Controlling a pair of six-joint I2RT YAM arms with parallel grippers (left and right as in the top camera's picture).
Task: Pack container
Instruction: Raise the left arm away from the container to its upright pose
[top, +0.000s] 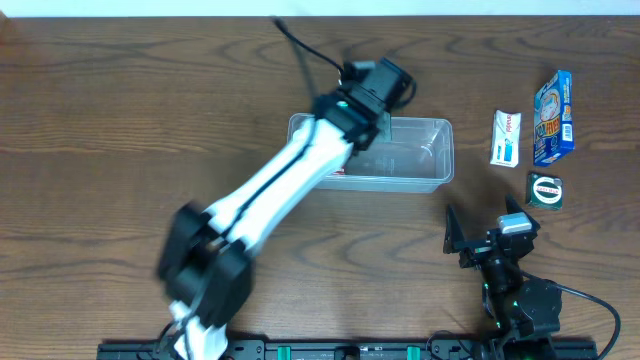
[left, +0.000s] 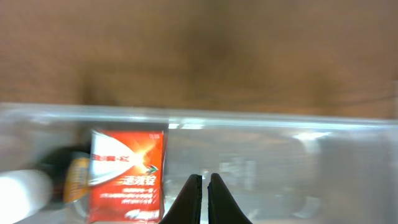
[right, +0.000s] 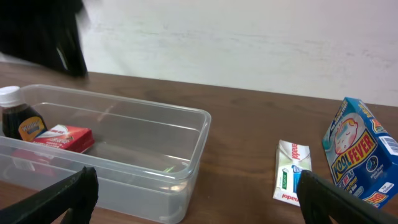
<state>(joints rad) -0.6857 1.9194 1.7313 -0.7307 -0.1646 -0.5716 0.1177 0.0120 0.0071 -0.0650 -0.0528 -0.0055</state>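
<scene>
Right end effector (top: 483, 228) at the front-right bench edge: jaws wide, empty. Unpacked by the right edge: green pack (top: 545, 190), white box (top: 506, 137), blue box (top: 553, 117). Container (top: 440, 160) mid-bench holds red box (left: 127, 174) and bottle (right: 18, 121). Left end effector (left: 206, 186) over it: closed, empty.

Left arm (top: 280, 180) stretched forward, jaws shut; right arm (top: 515, 300) folded, jaws wide.

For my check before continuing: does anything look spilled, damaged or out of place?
Nothing stands out. The container sits level, no spill or crack visible, holding a red box and a bottle. The white box, blue box and green box wait unpacked beside it.
</scene>
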